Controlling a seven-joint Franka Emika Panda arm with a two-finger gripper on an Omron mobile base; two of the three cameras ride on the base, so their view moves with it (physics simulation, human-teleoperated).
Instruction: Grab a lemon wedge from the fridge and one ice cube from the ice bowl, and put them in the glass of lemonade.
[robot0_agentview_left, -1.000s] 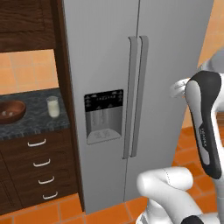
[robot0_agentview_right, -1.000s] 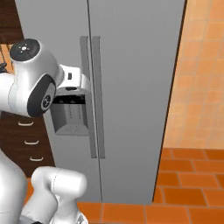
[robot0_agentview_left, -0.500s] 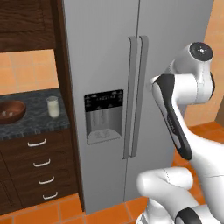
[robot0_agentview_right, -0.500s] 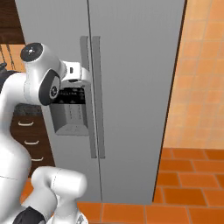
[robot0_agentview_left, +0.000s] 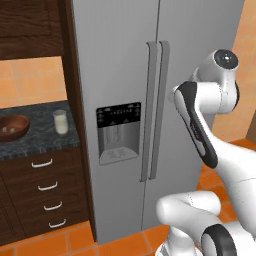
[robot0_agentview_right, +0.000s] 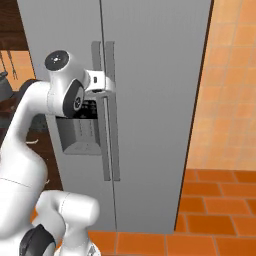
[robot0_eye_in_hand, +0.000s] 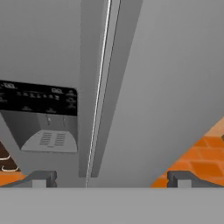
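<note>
The grey steel fridge (robot0_agentview_left: 125, 55) stands with both doors shut, its two long handles (robot0_agentview_left: 156, 110) side by side at the middle seam. My gripper (robot0_eye_in_hand: 111, 179) is open, fingertips (robot0_eye_in_hand: 41, 178) wide apart, just in front of the handles (robot0_eye_in_hand: 103, 87) with nothing between them. In the right base view my hand (robot0_agentview_right: 100, 81) is at the upper part of the handles (robot0_agentview_right: 109, 110). The wooden ice bowl (robot0_agentview_left: 12, 127) with whitish cubes and the glass of lemonade (robot0_agentview_left: 60, 121) sit on the dark counter at left. The lemon wedge is hidden.
The black dispenser panel (robot0_agentview_left: 118, 132) sits in the fridge's left door. Dark wooden drawers (robot0_agentview_left: 45, 190) run under the counter (robot0_agentview_left: 42, 140), with a cabinet above. An orange tiled wall (robot0_agentview_right: 230, 85) and orange floor (robot0_agentview_right: 215, 210) lie right of the fridge.
The arm has swung up and forward, bringing the hand from beside the dispenser to the fridge handles. The base and the counter objects have not moved.
</note>
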